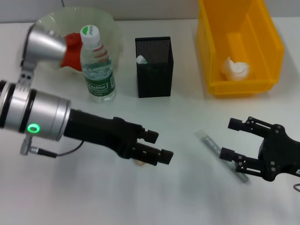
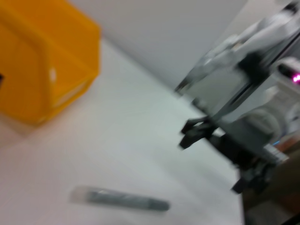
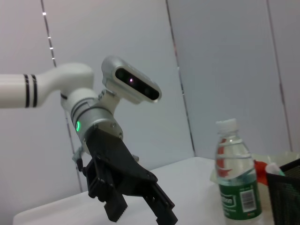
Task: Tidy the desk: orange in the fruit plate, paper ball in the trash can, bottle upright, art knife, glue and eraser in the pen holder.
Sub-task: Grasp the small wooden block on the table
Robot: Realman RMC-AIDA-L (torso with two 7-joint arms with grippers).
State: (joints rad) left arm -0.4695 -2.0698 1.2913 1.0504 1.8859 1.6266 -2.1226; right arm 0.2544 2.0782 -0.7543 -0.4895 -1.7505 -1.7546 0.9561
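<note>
Now eraser [image 1: 138, 162] just under open left tool [image 1: 158, 146] tips

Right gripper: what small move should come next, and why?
Probably shift the right gripper a little so that its open jaws straddle the art knife, then lower it. The knife lies flat on the table, crossing under one finger rather than sitting between them. The left gripper hovers open mid-table.

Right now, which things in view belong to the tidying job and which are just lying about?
Job: orange, plate, bottle, pen holder, glue, paper ball, trash can, knife, eraser (mostly hidden).
Lying about: nothing I can see.
</note>
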